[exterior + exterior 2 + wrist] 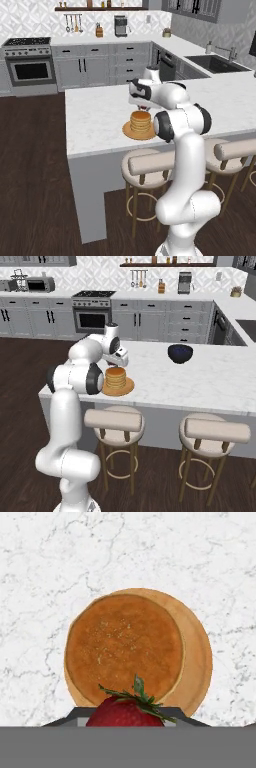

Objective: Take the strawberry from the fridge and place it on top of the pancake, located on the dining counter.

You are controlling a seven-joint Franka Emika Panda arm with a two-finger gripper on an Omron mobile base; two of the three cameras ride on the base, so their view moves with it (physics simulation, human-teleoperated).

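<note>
**Strawberry over pancake**

Marble table (90, 120) below; jaws clamped on strawberry (125, 713), hovering above pancake (125, 649) stack on tan plate (197, 657), not touching. Black bowl (180, 353) well apart, further right.

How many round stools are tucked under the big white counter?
2 in the right base view: one stool below the pancake, another stool further right. More may be hidden beyond the picture's edge.

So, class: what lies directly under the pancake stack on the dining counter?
A flat tan plate lies under the pancake; its rim shows, its middle is covered.
</note>
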